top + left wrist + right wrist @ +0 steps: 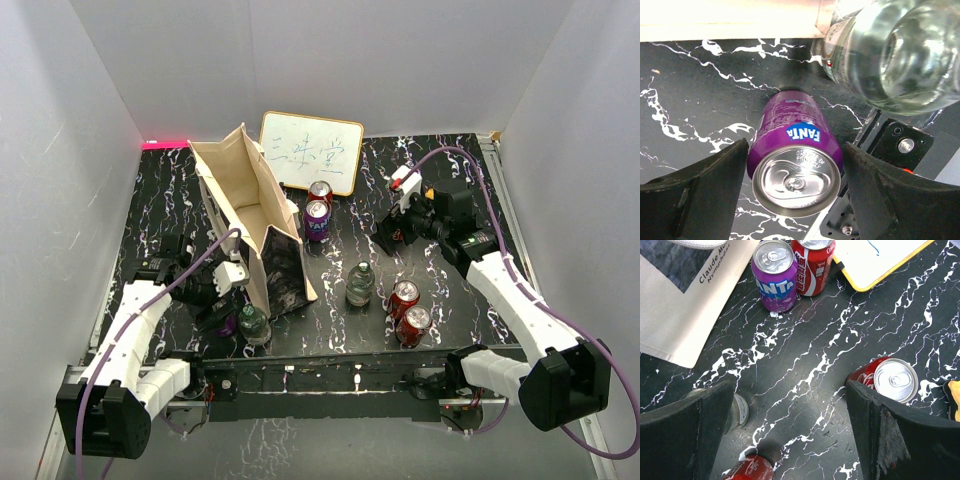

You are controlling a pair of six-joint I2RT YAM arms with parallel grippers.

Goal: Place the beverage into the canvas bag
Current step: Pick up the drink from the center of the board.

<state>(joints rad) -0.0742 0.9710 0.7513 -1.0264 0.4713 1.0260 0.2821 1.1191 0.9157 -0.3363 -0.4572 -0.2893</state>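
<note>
left tool [795,150] astride the purple fanta can [795,172]
fingers flank the can; grip cannot be told. canvas bag [255,215] stands just beyond the tool. hazard: lifting may topple the glass bottle [900,55] crowding its side.

Three red cans [405,295], two purple Fanta cans [317,218], two clear bottles [360,285], one canvas bag [240,180], one whiteboard [312,150].

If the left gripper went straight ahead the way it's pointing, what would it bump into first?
Most likely the purple Fanta can, which sits right between the left gripper's open fingers, just ahead of it.
</note>
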